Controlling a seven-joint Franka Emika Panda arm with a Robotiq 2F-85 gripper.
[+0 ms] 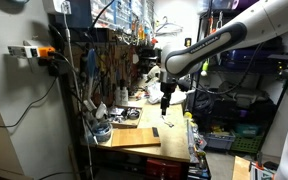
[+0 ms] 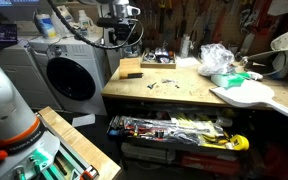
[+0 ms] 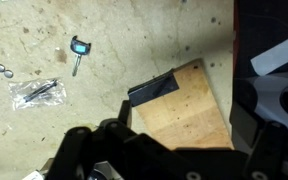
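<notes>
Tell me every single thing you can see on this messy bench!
Wooden workbench: one, tan, beside the washer.
Flat wooden board with a black strip: one, tan, on the workbench.
Small key with a dark head: one, silver and dark, near the board.
Little metal discs: two, silver, beside the key.
Clear packet of dark metal bits: one, by the discs.
Crumpled plastic bag: one, clear, at the workbench's back.
Flat curvy panel: one, white, at the workbench's end.
Open drawer of tools: one, mixed colours, under the top.
Front-loading washing machine: one, pale.
Robot arm: one, white.
Black gripper: one, above the workbench, touching nothing.
</notes>
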